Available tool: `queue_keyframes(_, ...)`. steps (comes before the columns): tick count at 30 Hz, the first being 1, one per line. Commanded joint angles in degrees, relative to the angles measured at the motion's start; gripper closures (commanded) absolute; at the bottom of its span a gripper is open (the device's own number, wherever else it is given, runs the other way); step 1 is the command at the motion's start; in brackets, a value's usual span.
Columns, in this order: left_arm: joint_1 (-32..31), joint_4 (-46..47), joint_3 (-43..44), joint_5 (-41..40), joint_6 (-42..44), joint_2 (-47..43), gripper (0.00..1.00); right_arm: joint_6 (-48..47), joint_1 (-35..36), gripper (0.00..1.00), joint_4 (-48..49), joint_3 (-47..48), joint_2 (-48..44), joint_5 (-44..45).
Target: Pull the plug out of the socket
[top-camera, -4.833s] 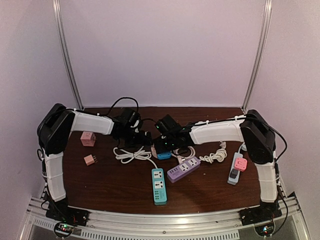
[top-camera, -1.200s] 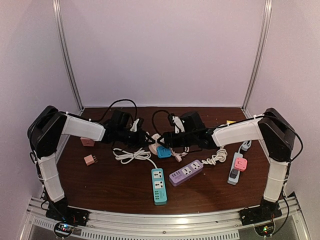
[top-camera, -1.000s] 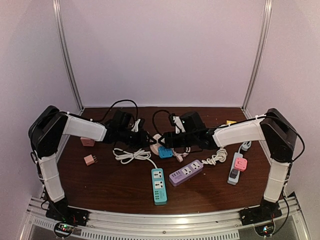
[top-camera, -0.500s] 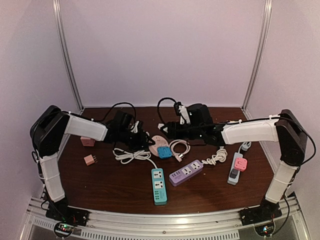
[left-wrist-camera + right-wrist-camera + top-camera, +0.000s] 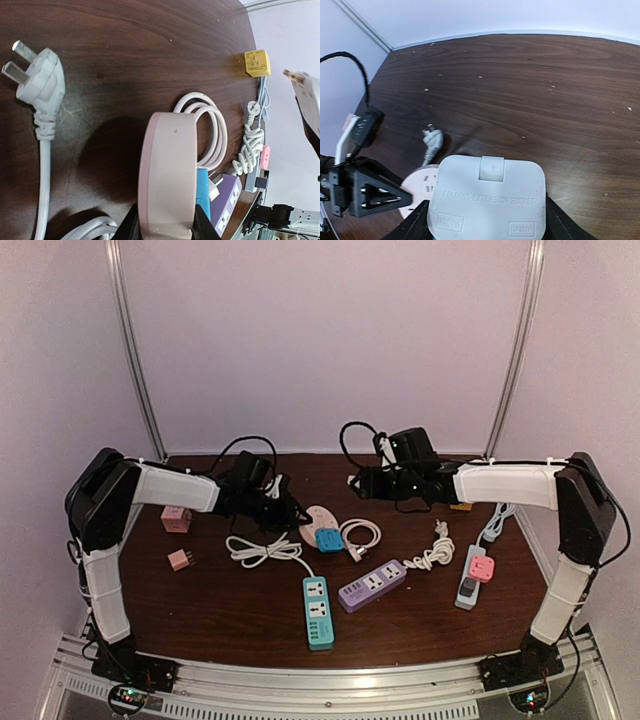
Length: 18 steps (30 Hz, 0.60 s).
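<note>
Pinching the round pink socket (image 5: 165,165) by its rim in the left gripper (image 5: 167,227), jaws pressed tight on it, low near the middle of the table (image 5: 220,620). Gripping the white plug block (image 5: 487,195) across its sides in the right gripper (image 5: 485,225), jaws spread wide around it, raised over the back of the table and well apart from the socket. Judging the pull itself as done and the carrying-away as the step in hand.

For doing this well, probably:
- holding the socket steady against dragging;
- carrying the plug level;
- choosing bare wood away from the cords for setting down;
- opening only after touching down.

Counting the rest:
- three power strips: teal strip (image 5: 318,612), purple strip (image 5: 368,580), pale blue strip (image 5: 466,590);
- three pink cubes: a bigger pink cube (image 5: 176,518) and a small pink cube (image 5: 180,560) at the left, a third pink cube (image 5: 481,568) sitting on the pale blue strip;
- one blue cube (image 5: 328,540) plugged into the socket;
- one yellow cube (image 5: 257,62);
- apparently four white cord bundles (image 5: 262,548), not being sure because of overlap.
</note>
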Motion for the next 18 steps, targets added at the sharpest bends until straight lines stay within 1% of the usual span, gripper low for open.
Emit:
queue_keyframes(1,1.1,-6.1,2.4,-7.3,4.9,4.2,0.93,-2.6,-4.3,0.76,-6.6,1.4,2.6,4.3)
queue_keyframes(8,1.1,-5.8,2.9,-6.6,5.1,5.2,0.93,-6.7,-8.6,0.74,-5.6,2.0,5.5,9.0)
queue_keyframes(18,1.0,-5.8,2.2,-6.4,5.6,4.6,0.93,-8.8,-11.1,0.70,-4.5,5.3,10.6,9.0)
